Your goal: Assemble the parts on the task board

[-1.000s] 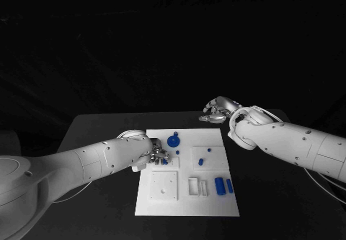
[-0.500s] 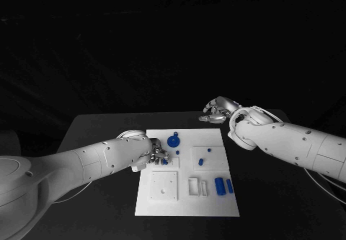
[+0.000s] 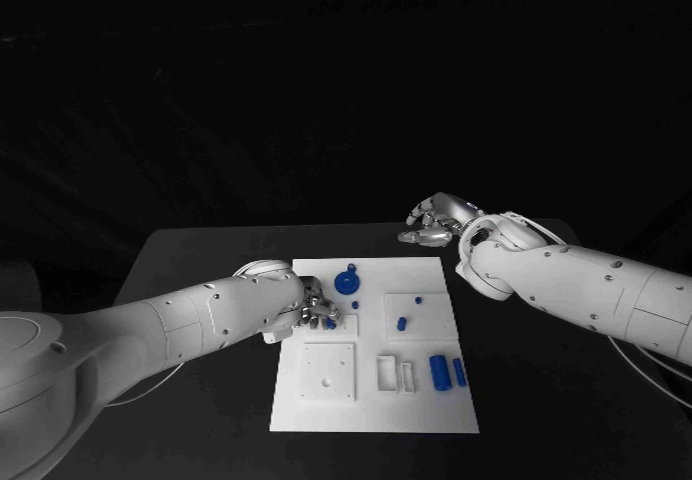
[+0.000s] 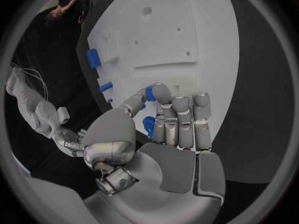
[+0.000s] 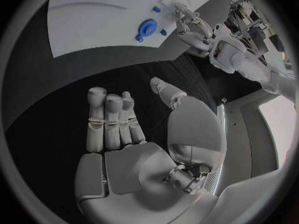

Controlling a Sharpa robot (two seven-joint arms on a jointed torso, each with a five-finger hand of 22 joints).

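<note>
white task board (image 3: 368, 400), scattered blue parts (image 3: 438, 373)

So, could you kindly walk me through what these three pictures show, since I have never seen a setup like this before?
This is a robot with two white arms, each ending in a silver robot hand, working at a black table. One picture looks down from a camera on its head; the two round ones come from cameras at each wrist, looking along that arm's own fingers. In the middle lies a flat white plastic task board with small blue plastic parts: a round blue gear-like disc, two blue cylinders lying side by side, and some small blue pegs. The left robot hand rests on the board's edge with its fingers closed around a small blue part. The right robot hand hovers over the table beyond the board, holding nothing, fingers apart.
</note>
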